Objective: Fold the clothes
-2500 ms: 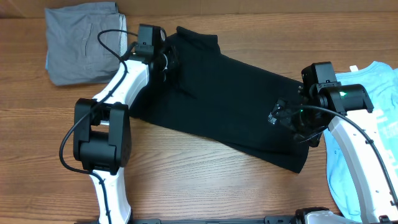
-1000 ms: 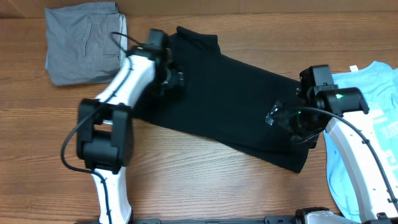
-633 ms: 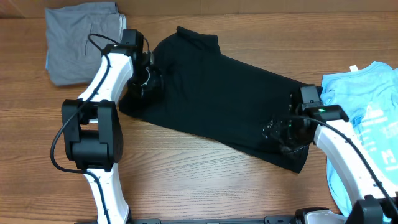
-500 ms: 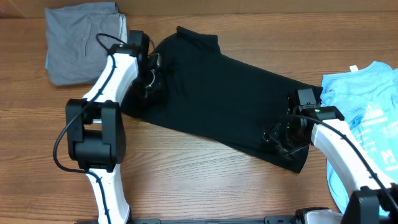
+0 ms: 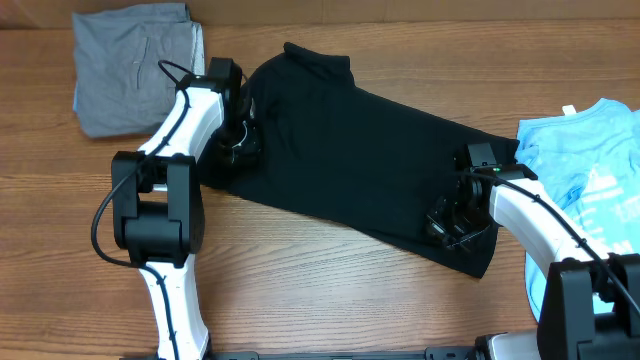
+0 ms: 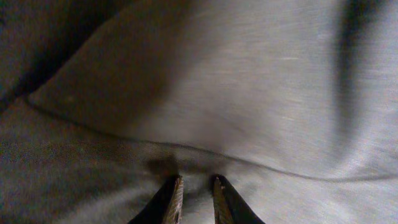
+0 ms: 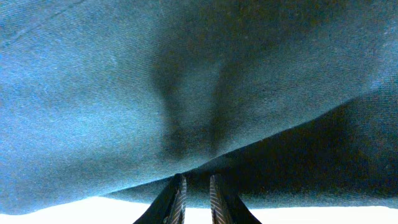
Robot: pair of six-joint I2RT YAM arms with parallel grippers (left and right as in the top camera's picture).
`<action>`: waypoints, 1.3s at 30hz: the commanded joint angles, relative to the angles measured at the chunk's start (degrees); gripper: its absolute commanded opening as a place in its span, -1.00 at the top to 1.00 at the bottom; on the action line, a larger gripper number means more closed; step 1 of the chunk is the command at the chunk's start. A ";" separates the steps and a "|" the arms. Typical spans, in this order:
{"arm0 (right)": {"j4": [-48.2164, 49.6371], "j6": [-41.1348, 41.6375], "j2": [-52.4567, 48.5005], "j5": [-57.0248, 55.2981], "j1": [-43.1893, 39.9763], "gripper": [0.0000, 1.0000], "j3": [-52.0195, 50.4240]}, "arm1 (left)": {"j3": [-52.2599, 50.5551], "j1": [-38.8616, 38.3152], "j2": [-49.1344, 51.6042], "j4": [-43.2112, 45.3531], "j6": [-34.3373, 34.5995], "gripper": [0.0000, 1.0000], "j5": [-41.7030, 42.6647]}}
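Note:
A black T-shirt (image 5: pixel 350 140) lies spread slantwise across the wooden table (image 5: pixel 300 290). My left gripper (image 5: pixel 243 143) is down on its left edge. In the left wrist view the left gripper (image 6: pixel 196 182) has narrow jaws still closing over the dark cloth (image 6: pixel 249 93). My right gripper (image 5: pixel 445 220) sits at the shirt's lower right corner. Seen from the right wrist, that gripper (image 7: pixel 196 179) is still part open at the cloth's edge (image 7: pixel 186 93), with bright table below it.
A grey garment (image 5: pixel 130 70) lies folded at the back left, close to the left arm. A light-blue printed T-shirt (image 5: pixel 590 190) is bunched at the right edge, beside the right arm. Bare wood runs along the table's front.
Both grippers have come down onto the black T-shirt and are closing, the left at the left edge, the right at the lower right corner.

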State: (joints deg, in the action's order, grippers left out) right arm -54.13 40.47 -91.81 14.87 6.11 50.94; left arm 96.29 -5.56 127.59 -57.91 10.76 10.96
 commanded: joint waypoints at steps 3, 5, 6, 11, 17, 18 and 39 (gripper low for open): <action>0.09 0.52 -1.51 0.24 0.31 0.65 -0.31 | 1.20 1.46 3.89 -0.44 2.40 0.56 -1.44; 0.09 0.52 -1.99 0.17 0.31 0.65 -0.31 | 1.20 2.05 4.83 -0.70 5.53 0.70 -4.31; 0.07 0.52 -2.19 -0.02 0.31 0.65 -0.31 | 1.20 2.47 5.05 -1.05 8.11 0.81 -6.56; 0.07 0.55 -2.51 -0.85 0.26 0.66 -0.31 | 1.20 5.97 5.11 -2.36 14.67 0.87 -10.08; -0.28 2.75 -2.56 -2.38 0.26 0.92 -0.87 | 1.20 11.52 5.11 -5.92 16.09 0.92 -8.13; 0.00 2.86 -2.58 -2.38 0.26 0.92 -1.20 | 1.20 12.26 5.11 -6.56 16.06 0.92 -7.65; 2.93 4.55 -8.50 -0.22 -0.92 0.93 -3.19 | 1.20 14.43 4.61 -13.16 15.78 0.91 1.46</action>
State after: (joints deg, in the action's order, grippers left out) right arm -52.58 44.36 -96.73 14.22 5.76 49.10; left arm 98.26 8.88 129.95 -70.85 28.05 11.55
